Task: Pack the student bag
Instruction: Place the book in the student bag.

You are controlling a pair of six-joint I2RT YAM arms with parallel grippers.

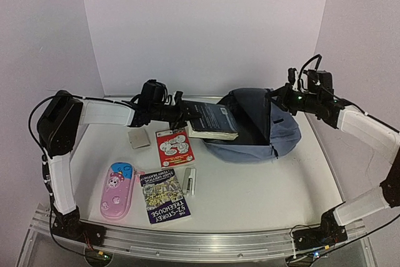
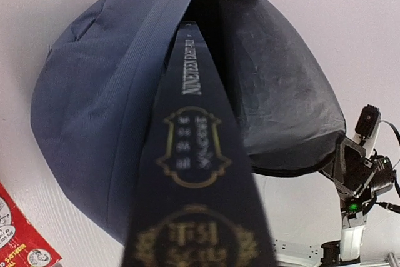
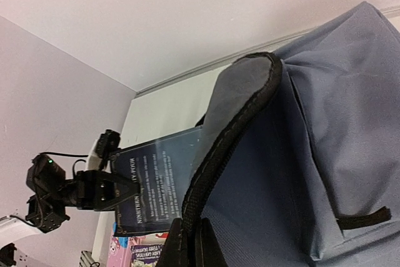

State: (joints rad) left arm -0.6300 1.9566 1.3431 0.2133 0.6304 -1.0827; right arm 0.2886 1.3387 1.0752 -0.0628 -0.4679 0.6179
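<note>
The slate-blue student bag (image 1: pixel 286 137) lies at the back right of the table with its mouth facing left. My right gripper (image 1: pixel 279 99) is shut on the black zipper edge (image 3: pixel 231 136) of the bag's flap and holds it up, so the dark lining (image 2: pixel 275 85) shows. My left gripper (image 1: pixel 182 114) is shut on a dark navy book (image 1: pixel 214 119) with gold lettering. In the left wrist view the book's spine (image 2: pixel 195 173) runs straight into the bag's opening, and its far end is inside the mouth. The left fingers are hidden behind the book in that view.
A red booklet (image 1: pixel 174 147), a small grey card (image 1: pixel 138 138), a Treehouse paperback (image 1: pixel 164 195), a small white object (image 1: pixel 189 181) and a pink-and-blue pencil case (image 1: pixel 119 191) lie at front left. White walls enclose the back and sides.
</note>
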